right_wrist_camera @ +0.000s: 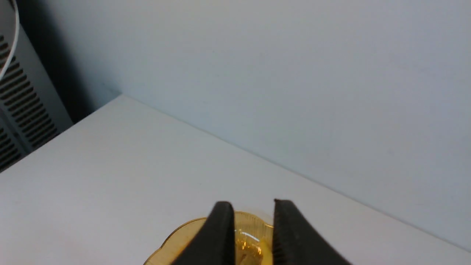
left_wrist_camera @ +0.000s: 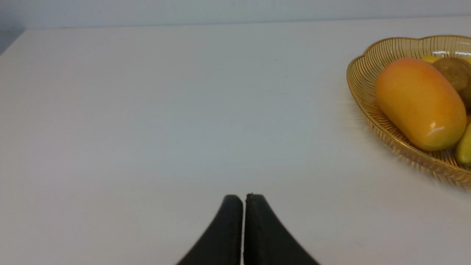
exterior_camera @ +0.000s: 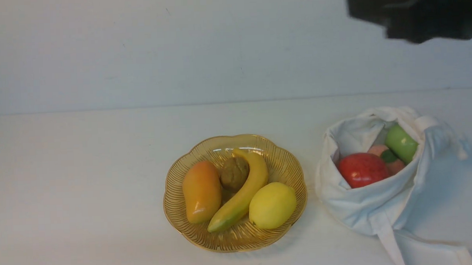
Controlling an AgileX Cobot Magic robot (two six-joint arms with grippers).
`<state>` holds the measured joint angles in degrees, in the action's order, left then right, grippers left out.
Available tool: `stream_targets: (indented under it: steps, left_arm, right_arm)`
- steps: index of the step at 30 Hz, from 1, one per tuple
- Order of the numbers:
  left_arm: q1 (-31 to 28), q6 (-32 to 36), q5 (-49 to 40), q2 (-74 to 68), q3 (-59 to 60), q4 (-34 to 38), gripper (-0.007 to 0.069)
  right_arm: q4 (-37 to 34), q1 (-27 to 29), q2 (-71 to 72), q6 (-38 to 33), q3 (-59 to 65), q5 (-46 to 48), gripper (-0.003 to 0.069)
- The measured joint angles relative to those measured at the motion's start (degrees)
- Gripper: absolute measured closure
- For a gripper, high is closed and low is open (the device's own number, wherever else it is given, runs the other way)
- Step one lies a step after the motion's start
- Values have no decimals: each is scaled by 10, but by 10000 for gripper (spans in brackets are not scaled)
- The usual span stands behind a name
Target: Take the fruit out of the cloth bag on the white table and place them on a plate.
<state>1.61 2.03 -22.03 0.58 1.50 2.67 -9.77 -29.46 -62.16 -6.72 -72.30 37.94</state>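
Observation:
The amber plate [exterior_camera: 288, 166] sits mid-table and holds the yellow banana [exterior_camera: 246, 191], an orange mango [exterior_camera: 200, 190], a brown fruit [exterior_camera: 234, 172] and a lemon [exterior_camera: 272, 205]. The white cloth bag [exterior_camera: 380, 206] lies open to its right, with the red apple [exterior_camera: 362, 169], the pink peach [exterior_camera: 394, 164] and the green fruit [exterior_camera: 401, 143] inside. My left gripper [left_wrist_camera: 243, 197] is shut and empty over bare table, left of the plate [left_wrist_camera: 362, 73]. My right gripper [right_wrist_camera: 251, 206] is open and empty, high above the bag's side of the table. The right arm [exterior_camera: 412, 12] shows as a dark blur at the top right.
The white table [exterior_camera: 84, 173] runs back to a pale wall. The bag's straps [exterior_camera: 393, 244] trail toward the front right edge. A grey vented unit [right_wrist_camera: 22, 106] stands past the table's far left corner.

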Motion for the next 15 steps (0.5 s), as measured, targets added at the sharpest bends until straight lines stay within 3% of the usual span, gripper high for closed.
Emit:
stream_targets:
  steps: [1, 3, 9, 15]
  left_arm:
    - [0, 0, 0, 0, 0, 0, 632]
    - [0, 0, 0, 0, 0, 0, 632]
    - [0, 0, 0, 0, 0, 0, 632]
    - [0, 0, 0, 0, 0, 0, 632]
  right_arm:
    - [41, 0, 43, 38, 4, 20, 620]
    - [107, 0, 111, 97, 24, 40, 660]
    - [216, 0, 253, 184, 96, 53, 671]
    - [245, 0, 377, 226, 177, 55, 671]
